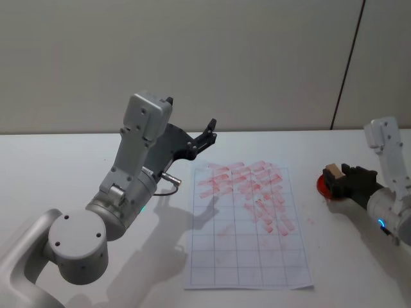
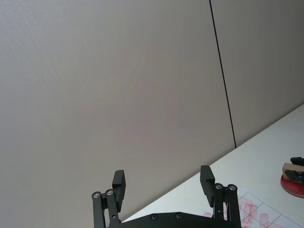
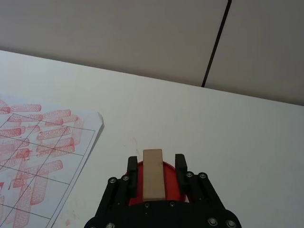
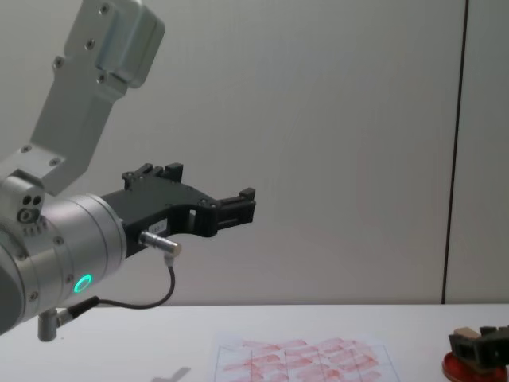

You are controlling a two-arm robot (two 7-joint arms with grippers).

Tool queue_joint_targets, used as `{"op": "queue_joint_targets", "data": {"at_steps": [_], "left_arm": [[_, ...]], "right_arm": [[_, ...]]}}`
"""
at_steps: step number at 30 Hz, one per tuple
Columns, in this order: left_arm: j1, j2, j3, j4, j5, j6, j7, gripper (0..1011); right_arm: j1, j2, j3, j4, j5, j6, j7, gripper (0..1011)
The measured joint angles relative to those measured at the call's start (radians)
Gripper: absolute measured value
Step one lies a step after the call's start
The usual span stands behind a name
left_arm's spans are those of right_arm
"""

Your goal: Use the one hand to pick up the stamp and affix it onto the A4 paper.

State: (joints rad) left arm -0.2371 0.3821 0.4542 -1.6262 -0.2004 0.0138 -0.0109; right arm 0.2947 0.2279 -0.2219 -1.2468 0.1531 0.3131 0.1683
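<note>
White tabletop w/ plain wall behind: right gripper [image 3: 154, 178] opening around stamp [image 3: 153, 174] on red ink pad [image 1: 323, 187], letting go of it; left gripper [image 2: 164, 183] parked aloft, fingers spread.

One stamp, one ink pad, one sheet, two hands on one counter.

A single tan wooden stamp [image 3: 153, 174] and a single round red ink pad [image 1: 323, 186] sit at the right, and one A4 paper [image 1: 247, 224] with a printed grid lies on the one white counter [image 1: 77, 167]. Two black two-fingered hands show: the left hand [image 1: 210, 131] and the right hand [image 3: 154, 167], each with two fingers. Red stamp marks on the sheet are too crowded and smudged to count.
</note>
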Motion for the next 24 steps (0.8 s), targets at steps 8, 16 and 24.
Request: {"op": "queue_joint_targets", "data": {"at_steps": [8,16,24], "left_arm": [[0.000,0.000,0.000,0.000,0.000,0.000,0.000,1001],[0.000,0.000,0.000,0.000,0.000,0.000,0.000,1001],[0.000,0.000,0.000,0.000,0.000,0.000,0.000,1001]], "right_arm": [[-0.004,0.001,0.001,-0.010,0.002,-0.020,0.002,678],[-0.024,0.012,0.008,-0.064,0.002,-0.066,-0.005,914],[-0.051,0.030,0.019,-0.128,-0.006,-0.127,-0.012,1001]]}}
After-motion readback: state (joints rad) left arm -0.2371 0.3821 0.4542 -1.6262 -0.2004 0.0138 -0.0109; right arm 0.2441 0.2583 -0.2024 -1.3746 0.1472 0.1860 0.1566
